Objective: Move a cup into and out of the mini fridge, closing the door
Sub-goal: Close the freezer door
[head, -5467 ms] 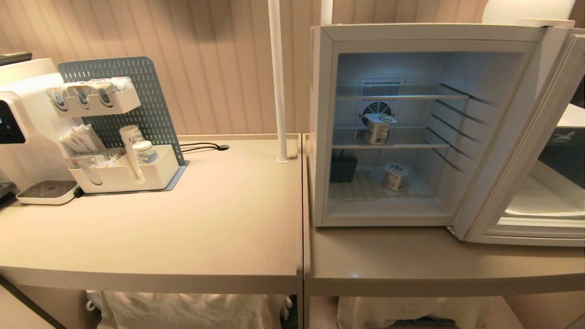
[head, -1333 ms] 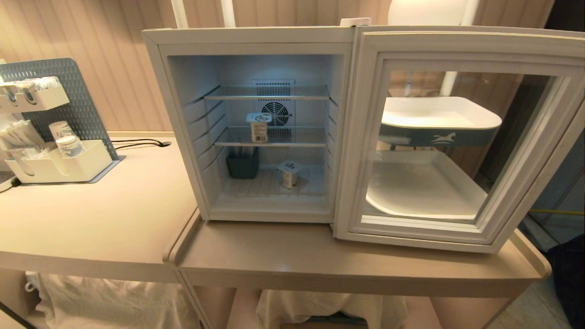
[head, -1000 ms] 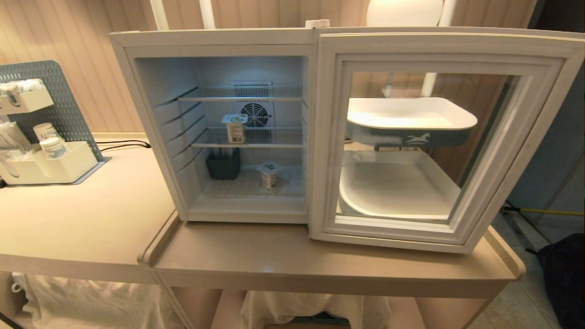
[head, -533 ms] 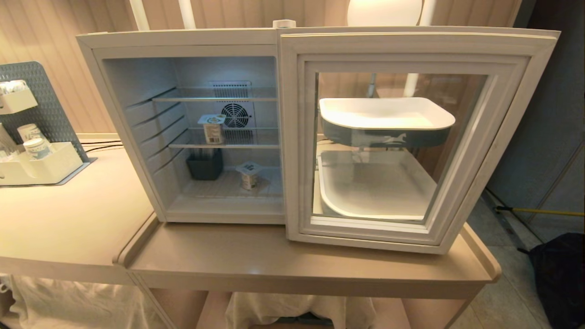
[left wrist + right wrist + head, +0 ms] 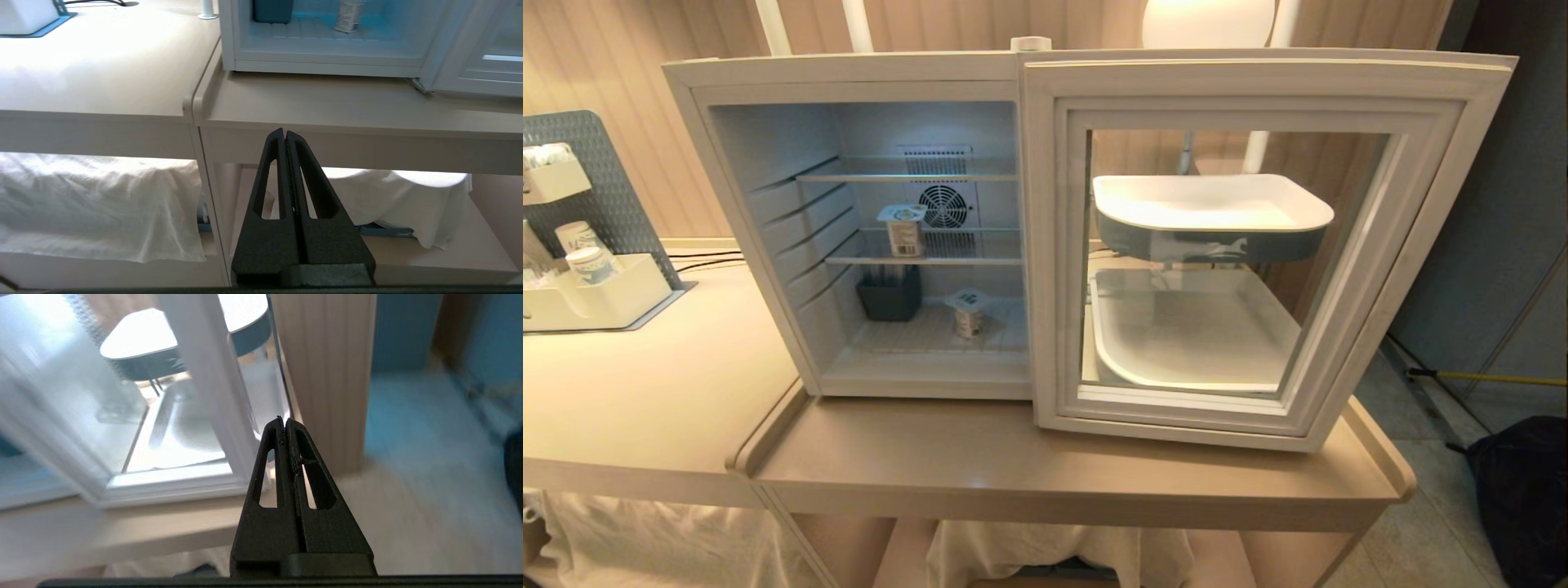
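Fingers pressed together and holding nothing, the right gripper [image 5: 285,420] points at the outer frame of the door [image 5: 1241,245], which stands swung wide open. The left gripper [image 5: 284,132], equally closed and empty, sits low before the table [image 5: 1045,465] edge. Inside the mini fridge [image 5: 849,220], 1 cup [image 5: 903,229] stands on the middle shelf, another cup [image 5: 968,312] on the floor.

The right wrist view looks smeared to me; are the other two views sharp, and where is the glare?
Right wrist view: the door frame is streaked by blur, while the right pincer is crisp. Left wrist view: sharp, but the table is washed out. Head view: sharp, the fridge lit pale blue inside, with edges bowed toward the corners.
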